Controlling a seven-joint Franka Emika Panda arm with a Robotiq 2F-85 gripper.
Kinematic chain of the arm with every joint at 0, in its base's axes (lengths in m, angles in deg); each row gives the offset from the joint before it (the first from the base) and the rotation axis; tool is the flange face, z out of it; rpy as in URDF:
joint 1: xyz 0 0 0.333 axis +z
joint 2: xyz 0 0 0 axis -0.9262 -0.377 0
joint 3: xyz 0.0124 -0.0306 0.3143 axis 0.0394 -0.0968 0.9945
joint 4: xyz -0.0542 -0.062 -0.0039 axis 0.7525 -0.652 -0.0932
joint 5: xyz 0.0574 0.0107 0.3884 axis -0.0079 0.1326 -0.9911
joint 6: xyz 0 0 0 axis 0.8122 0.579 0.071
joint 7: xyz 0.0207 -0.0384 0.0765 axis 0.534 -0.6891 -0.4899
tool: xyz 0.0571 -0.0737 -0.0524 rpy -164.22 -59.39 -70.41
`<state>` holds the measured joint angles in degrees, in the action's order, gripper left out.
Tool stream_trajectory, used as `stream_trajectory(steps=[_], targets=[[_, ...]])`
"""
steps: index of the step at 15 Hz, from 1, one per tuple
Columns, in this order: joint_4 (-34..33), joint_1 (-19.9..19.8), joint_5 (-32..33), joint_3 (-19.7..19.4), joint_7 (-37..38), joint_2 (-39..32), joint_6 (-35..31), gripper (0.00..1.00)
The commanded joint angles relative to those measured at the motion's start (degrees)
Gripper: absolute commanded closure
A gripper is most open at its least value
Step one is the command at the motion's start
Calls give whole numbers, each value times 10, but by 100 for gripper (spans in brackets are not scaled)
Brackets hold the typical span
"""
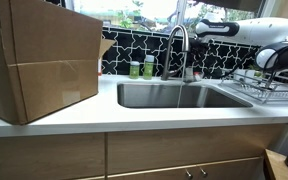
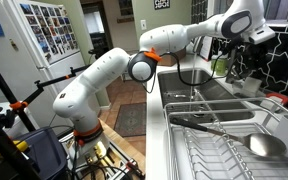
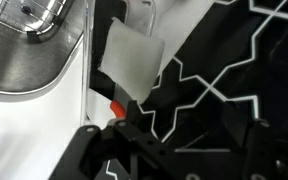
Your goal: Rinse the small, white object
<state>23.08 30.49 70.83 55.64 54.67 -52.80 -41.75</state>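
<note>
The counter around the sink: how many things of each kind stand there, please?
cardboard box: 1
green bottles: 2
faucet: 1
dish rack: 1
Total: 5

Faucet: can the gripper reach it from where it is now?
Probably yes: the gripper hangs above the counter behind the sink, and nothing stands between it and the faucet.

We see daylight blowing out the window (image 1: pixel 152 10) behind the faucet (image 1: pixel 179 50), a soft sheen on the steel sink (image 1: pixel 174 96), and our wrist view close and blurred.
</note>
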Motion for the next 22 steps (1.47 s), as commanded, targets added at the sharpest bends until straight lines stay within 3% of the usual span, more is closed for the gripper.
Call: stream_trajectory(steps=[1, 6, 12, 22], targets=[[21, -3, -18, 24, -49, 31, 32, 0], [22, -1, -11, 31, -198, 50, 110, 0], [1, 6, 5, 21, -375, 32, 149, 0], [-8, 32, 15, 32, -635, 17, 139, 0]])
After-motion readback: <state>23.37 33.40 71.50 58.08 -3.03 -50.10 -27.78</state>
